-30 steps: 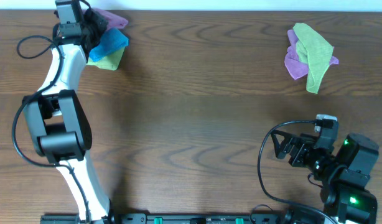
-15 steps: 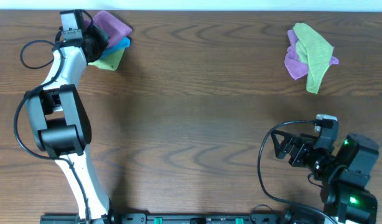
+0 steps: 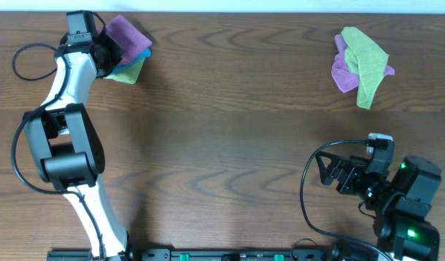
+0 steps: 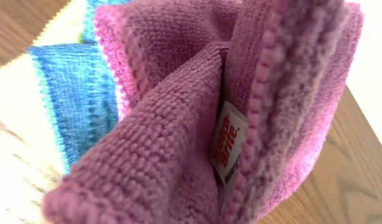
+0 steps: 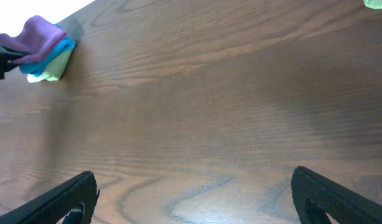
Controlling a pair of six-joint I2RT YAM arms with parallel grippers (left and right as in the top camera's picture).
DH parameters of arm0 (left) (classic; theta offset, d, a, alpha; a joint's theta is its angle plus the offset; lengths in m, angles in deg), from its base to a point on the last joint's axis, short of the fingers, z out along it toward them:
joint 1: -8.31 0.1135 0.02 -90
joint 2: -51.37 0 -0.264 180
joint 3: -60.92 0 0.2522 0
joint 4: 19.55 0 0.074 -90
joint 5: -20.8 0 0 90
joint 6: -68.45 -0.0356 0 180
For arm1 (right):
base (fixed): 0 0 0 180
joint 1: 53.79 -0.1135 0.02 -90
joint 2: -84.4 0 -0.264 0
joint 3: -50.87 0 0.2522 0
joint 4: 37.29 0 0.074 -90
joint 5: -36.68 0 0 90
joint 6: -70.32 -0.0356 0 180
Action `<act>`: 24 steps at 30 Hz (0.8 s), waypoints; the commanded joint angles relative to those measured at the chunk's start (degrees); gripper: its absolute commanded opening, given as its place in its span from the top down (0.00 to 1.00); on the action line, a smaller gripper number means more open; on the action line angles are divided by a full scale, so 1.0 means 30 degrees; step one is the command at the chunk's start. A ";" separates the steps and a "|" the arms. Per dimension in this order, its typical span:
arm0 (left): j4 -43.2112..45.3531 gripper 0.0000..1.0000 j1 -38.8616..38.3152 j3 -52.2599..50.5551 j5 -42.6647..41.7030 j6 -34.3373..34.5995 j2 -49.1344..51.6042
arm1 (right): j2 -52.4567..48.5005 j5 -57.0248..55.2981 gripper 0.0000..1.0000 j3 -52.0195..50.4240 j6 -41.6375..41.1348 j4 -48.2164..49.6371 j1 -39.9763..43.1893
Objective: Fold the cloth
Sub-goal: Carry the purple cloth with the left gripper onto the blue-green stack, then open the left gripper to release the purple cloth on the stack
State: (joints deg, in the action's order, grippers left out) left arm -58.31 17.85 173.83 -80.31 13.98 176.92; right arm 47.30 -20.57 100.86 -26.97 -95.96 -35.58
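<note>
A: Nearest first. R tool?
B: R tool [image 5: 192, 180] hovers at approx 5 o'clock well above the wood worktop [image 3: 230, 130], by the near edge. Released: fingers spread wide, bare wood showing btwn them.
A: L side?
B: L arm [image 3: 67, 145] runs from the near edge at 7 o'clock up to the far corner at 11 o'clock. L tool [image 3: 105, 48] is at that corner, clenched on the purple cloth [image 3: 128, 32], judging by overhead & R wrist cam, where the fabric runs straight into the dark tool. Its own wrist cam is filled w/ fabric, so the fingers are hidden there.
A: So where's the cloth exactly?
B: Far L corner, 11 o'clock, bunched & raised over a small pile. Up close it hangs in loose folds, stitched pink hem facing the cam. A small white tag [image 4: 227, 144] is sewn into an inner fold; its red lettering is too blurry to read.
A: What's under it?
B: Blue cloth [image 3: 140, 51] right below, touching it, then a lime-green cloth [image 3: 130, 70] at the pile's 6 o'clock, flat on the wood.
A: Anything else far out?
B: Yes, at 1 o'clock, well apart from the pile: a crumpled green cloth [image 3: 367, 58] draped over a 2nd purple cloth [image 3: 342, 74]. Both lie on the worktop near the far edge.
</note>
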 commanded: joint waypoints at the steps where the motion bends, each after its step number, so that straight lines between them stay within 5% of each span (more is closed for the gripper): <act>1: -0.0306 0.94 0.0211 0.0437 0.0925 -0.0597 -0.0430 | 0.0029 0.0073 0.01 -0.0087 -0.0270 0.0036 0.0153; 10: -0.0474 0.89 0.0335 0.0437 0.1647 -0.0736 -0.0430 | 0.0029 0.0073 0.01 -0.0087 -0.0270 0.0036 0.0153; 15: -0.0750 0.72 0.0634 0.0437 0.1661 -0.0860 -0.0466 | 0.0029 0.0073 0.01 -0.0087 -0.0270 0.0036 0.0153; 19: -0.0823 0.43 0.0874 0.0437 0.1639 -0.0940 -0.0583 | 0.0029 0.0073 0.01 -0.0087 -0.0270 0.0036 0.0153; 24: -0.0925 0.22 0.1035 0.0437 0.1668 -0.1311 -0.1137 | 0.0029 0.0073 0.01 -0.0087 -0.0270 0.0036 0.0153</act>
State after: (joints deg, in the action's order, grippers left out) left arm -60.62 20.62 173.83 -76.25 11.38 176.64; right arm 47.30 -20.57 100.86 -26.97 -95.94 -35.58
